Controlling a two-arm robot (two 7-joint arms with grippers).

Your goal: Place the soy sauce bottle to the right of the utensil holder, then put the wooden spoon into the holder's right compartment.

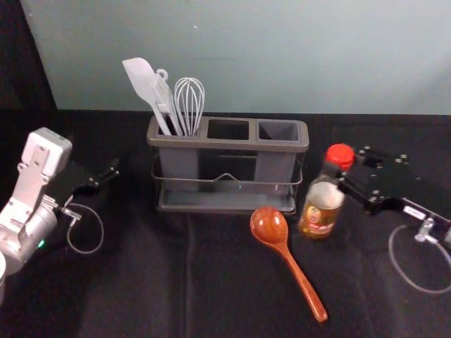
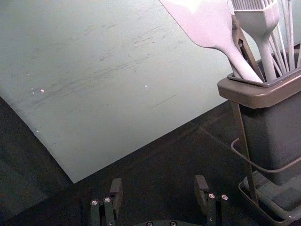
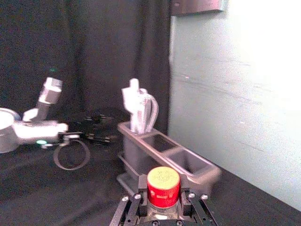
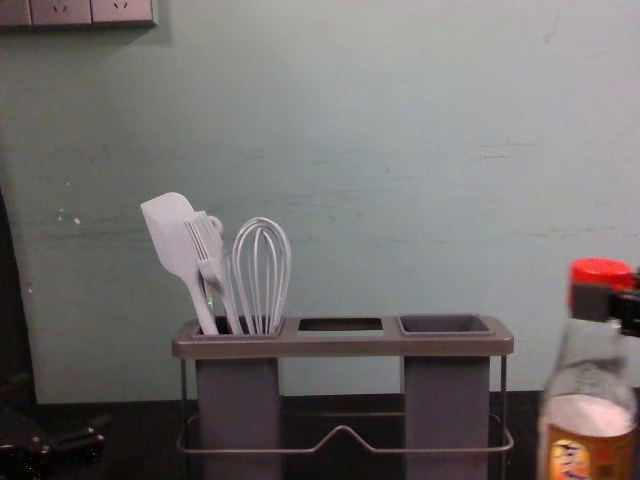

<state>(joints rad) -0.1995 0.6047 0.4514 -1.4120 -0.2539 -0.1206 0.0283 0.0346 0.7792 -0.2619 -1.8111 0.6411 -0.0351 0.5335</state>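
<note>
My right gripper (image 1: pixel 345 180) is shut on the neck of the soy sauce bottle (image 1: pixel 323 208), just right of the utensil holder (image 1: pixel 229 143). In the right wrist view, the fingers of my right gripper (image 3: pixel 163 194) clasp the bottle below its red cap (image 3: pixel 163 182). The chest view shows the bottle (image 4: pixel 588 400) right of the holder (image 4: pixel 342 345). The wooden spoon (image 1: pixel 287 250) lies in front of the holder, bowl toward it, handle pointing front right. My left gripper (image 1: pixel 106 180) is parked left of the holder; in its wrist view the left gripper (image 2: pixel 159 187) stands open.
A white spatula (image 1: pixel 144 84), a brush and a whisk (image 1: pixel 189 102) stand in the holder's left compartment. Its middle and right compartments hold no utensils. A pale wall (image 1: pixel 282 56) rises behind the black-covered table (image 1: pixel 141 289). Cable loops hang by both wrists.
</note>
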